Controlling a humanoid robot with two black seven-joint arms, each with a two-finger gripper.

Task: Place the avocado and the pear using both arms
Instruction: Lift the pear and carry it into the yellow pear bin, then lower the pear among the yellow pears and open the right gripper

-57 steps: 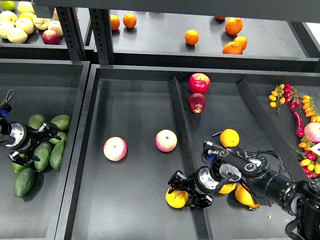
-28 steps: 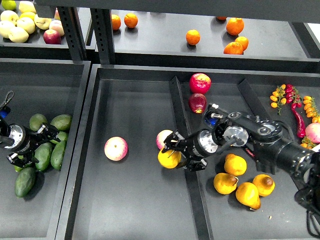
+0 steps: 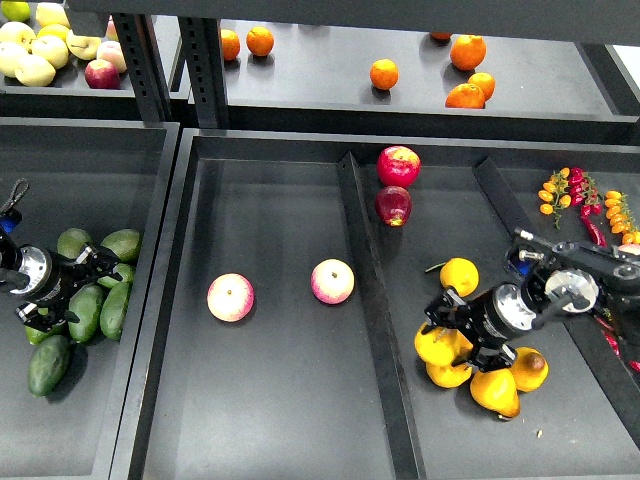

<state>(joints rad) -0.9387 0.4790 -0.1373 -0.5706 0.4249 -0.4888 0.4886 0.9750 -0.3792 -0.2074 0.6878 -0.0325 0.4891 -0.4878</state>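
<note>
My right gripper point(image 3: 448, 333) is shut on a yellow-orange pear point(image 3: 434, 347) and holds it low over the right compartment, against a pile of other pears point(image 3: 495, 392). My left gripper point(image 3: 82, 285) is open over a heap of green avocados point(image 3: 118, 244) in the left bin, its fingers spread above one of them point(image 3: 86, 312). The darkest, elongated avocado point(image 3: 48, 364) lies apart, just below and left of that gripper.
Two pink-yellow apples point(image 3: 230, 297) point(image 3: 332, 281) lie in the middle compartment. A raised divider point(image 3: 365, 290) separates it from the right one, which holds two red apples point(image 3: 398, 165) and several pears. Oranges sit on the back shelf point(image 3: 383, 74). Small tomatoes and chillies point(image 3: 590, 215) lie far right.
My right gripper carried the pear from the middle compartment back over the divider, right and up, to the pear pile. The left gripper has stayed where it was.
</note>
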